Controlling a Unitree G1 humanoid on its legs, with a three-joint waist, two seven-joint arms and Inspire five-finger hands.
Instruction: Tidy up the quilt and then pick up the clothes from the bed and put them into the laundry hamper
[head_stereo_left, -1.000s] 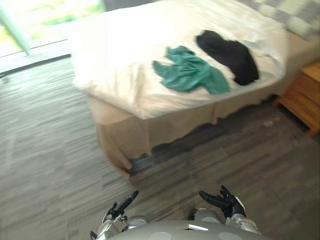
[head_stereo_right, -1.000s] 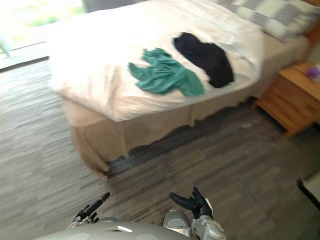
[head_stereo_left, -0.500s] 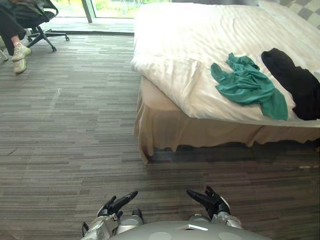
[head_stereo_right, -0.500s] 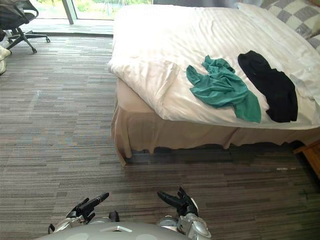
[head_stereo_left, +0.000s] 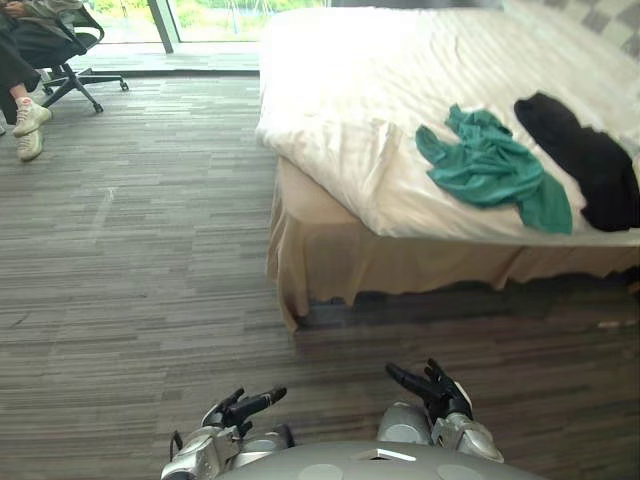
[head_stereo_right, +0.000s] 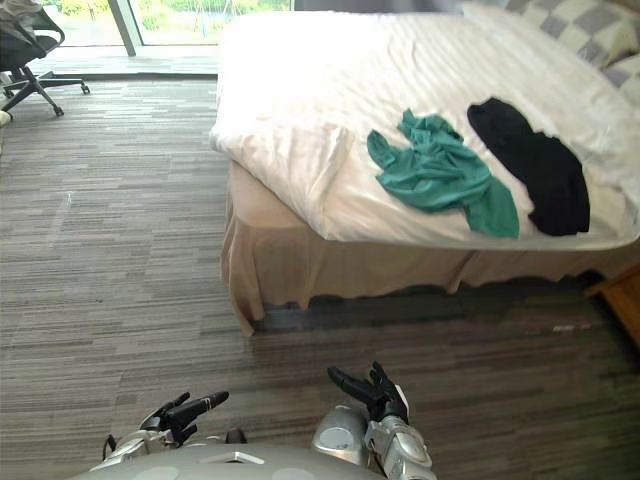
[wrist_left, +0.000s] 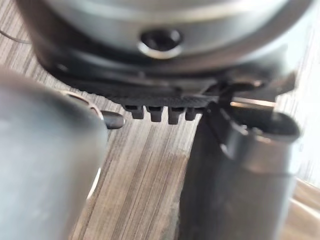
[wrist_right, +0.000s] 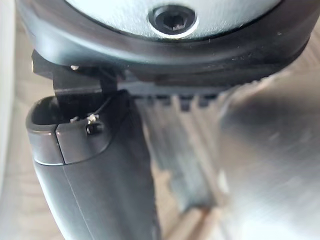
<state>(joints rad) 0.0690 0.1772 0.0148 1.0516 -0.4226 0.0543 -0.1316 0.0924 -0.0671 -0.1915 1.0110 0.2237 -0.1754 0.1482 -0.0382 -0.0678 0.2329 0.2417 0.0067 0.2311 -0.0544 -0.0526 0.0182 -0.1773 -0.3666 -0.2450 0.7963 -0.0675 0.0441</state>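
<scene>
A white quilt (head_stereo_left: 380, 90) covers the bed, its near left corner folded and hanging over the edge. On it lie a crumpled green garment (head_stereo_left: 492, 168) and, to its right, a black garment (head_stereo_left: 585, 160). Both of my hands are low at the view's bottom, far from the bed over the floor. My left hand (head_stereo_left: 238, 410) and my right hand (head_stereo_left: 432, 388) have relaxed, straight fingers and hold nothing. In the wrist views the left hand (wrist_left: 240, 170) and the right hand (wrist_right: 90, 175) show over striped floor.
A beige bed skirt (head_stereo_left: 330, 260) hangs to the grey striped carpet (head_stereo_left: 130, 280). At the far left a person's legs (head_stereo_left: 25, 110) rest by an office chair (head_stereo_left: 70, 70). Checked pillows (head_stereo_right: 580, 25) lie at the bed's head. A wooden nightstand (head_stereo_right: 625, 300) edge stands at the right.
The camera swung left over the last second, bringing the chair into view. Since half a second ago the view shifted slightly; my hands stay low and empty.
</scene>
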